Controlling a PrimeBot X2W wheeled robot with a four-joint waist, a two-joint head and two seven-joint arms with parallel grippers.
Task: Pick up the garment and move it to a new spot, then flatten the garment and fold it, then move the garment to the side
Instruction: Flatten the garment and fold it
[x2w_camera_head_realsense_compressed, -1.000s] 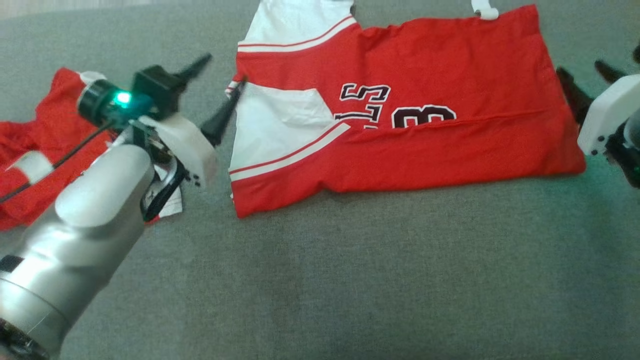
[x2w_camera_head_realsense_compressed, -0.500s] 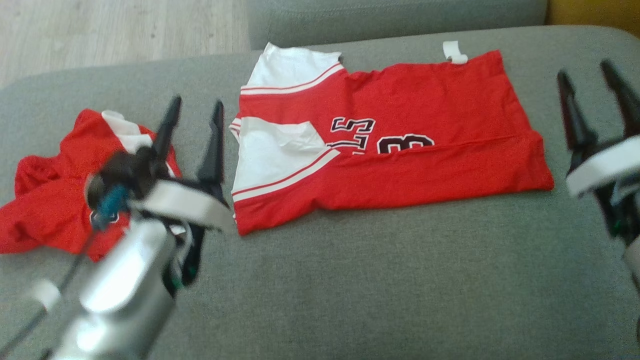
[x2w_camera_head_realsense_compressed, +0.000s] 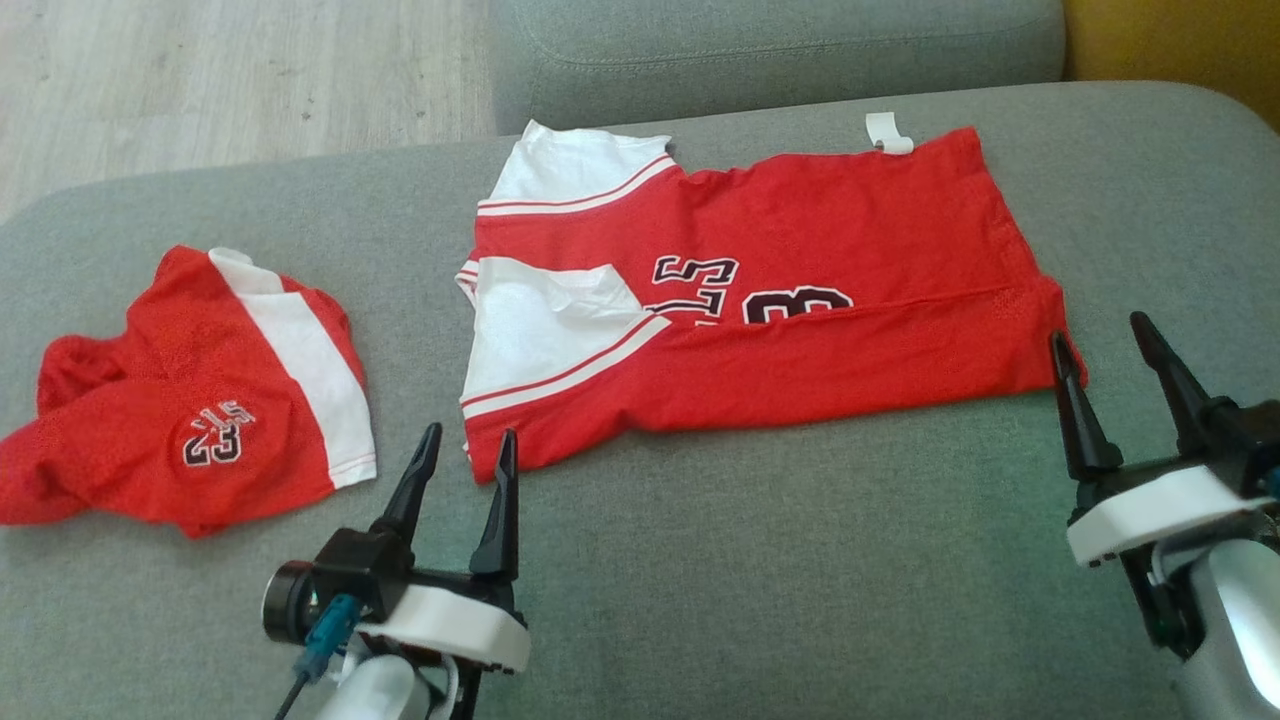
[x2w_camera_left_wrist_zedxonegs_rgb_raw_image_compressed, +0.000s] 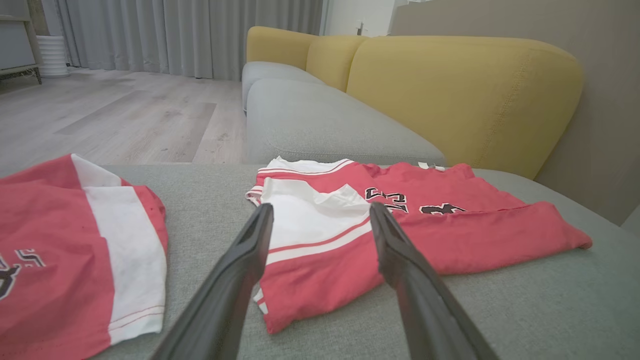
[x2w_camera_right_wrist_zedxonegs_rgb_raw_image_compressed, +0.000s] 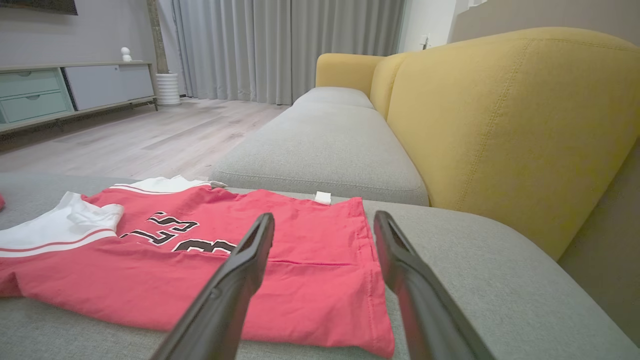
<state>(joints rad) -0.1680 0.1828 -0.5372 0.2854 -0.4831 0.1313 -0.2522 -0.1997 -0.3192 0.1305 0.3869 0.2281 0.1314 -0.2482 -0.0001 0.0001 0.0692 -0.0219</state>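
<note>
Both arms have drawn back toward the robot since a second ago. The left tool (x2w_camera_head_realsense_compressed: 470, 440) has left the jersey's (x2w_camera_head_realsense_compressed: 760, 300) armhole edge and the right tool (x2w_camera_head_realsense_compressed: 1097, 335) its hem, and the head camera has lifted too. Each tool's fingers stand apart, holding nothing. Folded once lengthwise, the jersey lies across the middle of the grey sofa cushion (x2w_camera_head_realsense_compressed: 800, 560), shoulders to the left, with the matching shorts (x2w_camera_head_realsense_compressed: 200, 400) well apart at far left. It looks like light, limp cloth, likely to drape and slip, so pinch both layers at the near corners, just ahead of each tool.

jersey (x2w_camera_head_realsense_compressed: 800, 370) centred on cushion (x2w_camera_head_realsense_compressed: 800, 580), shorts (x2w_camera_head_realsense_compressed: 150, 440) left of it
</note>
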